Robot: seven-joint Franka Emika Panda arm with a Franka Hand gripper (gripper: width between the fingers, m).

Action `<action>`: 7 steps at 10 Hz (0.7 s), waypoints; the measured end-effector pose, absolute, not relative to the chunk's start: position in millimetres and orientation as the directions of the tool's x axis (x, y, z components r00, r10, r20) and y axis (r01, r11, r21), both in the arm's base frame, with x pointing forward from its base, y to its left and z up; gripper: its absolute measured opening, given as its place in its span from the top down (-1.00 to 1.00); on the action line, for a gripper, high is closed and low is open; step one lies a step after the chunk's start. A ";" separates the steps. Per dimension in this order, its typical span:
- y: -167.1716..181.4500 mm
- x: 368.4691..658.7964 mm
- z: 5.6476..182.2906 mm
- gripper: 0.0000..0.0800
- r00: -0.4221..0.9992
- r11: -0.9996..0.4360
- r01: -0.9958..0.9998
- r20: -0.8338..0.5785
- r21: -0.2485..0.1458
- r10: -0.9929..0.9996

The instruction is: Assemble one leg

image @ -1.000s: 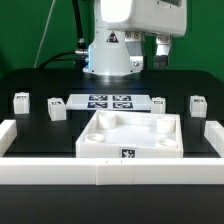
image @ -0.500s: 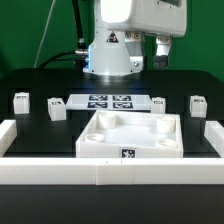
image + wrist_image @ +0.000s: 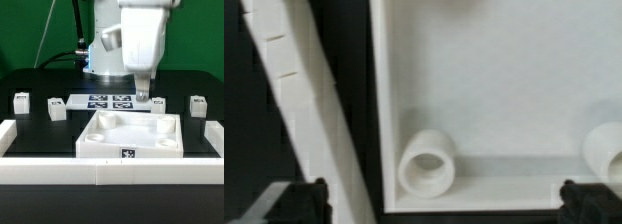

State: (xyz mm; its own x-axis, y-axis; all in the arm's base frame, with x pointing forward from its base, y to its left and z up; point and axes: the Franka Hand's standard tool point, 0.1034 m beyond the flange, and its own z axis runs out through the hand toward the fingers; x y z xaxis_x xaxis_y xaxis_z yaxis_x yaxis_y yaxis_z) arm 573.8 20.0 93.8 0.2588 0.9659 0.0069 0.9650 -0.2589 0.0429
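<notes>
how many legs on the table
4: a leg at the exterior view's left, a second beside it, a third by the gripper, a fourth at its right.

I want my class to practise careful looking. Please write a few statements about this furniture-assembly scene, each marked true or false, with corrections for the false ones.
1. Two legs stand to the exterior view's left of the marker board. True.
2. The fingers are shut on a leg. False: the wrist view shows them wide apart, with nothing held between them.
3. The square tray-like piece carries a tag on its near face. True.
4. The marker board is stacked on top of the square tray-like piece. False: it lies flat on the table, behind that piece.
</notes>
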 end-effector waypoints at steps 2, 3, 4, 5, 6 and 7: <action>9.7 569.9 92.9 -0.63 0.315 -0.316 0.948 0.027 0.034 0.949; 10.2 569.5 91.8 -0.63 0.314 -0.315 0.949 0.026 0.032 0.949; 9.8 569.4 91.6 -0.63 0.315 -0.315 0.948 0.026 0.032 0.949; 8.4 569.7 91.2 -0.63 0.315 -0.315 0.948 0.025 0.030 0.949; 0.5 569.2 89.2 -0.63 0.218 -0.218 0.976 0.008 -0.016 0.976; 1.7 572.3 86.1 -0.63 0.197 -0.198 0.980 0.019 0.018 0.980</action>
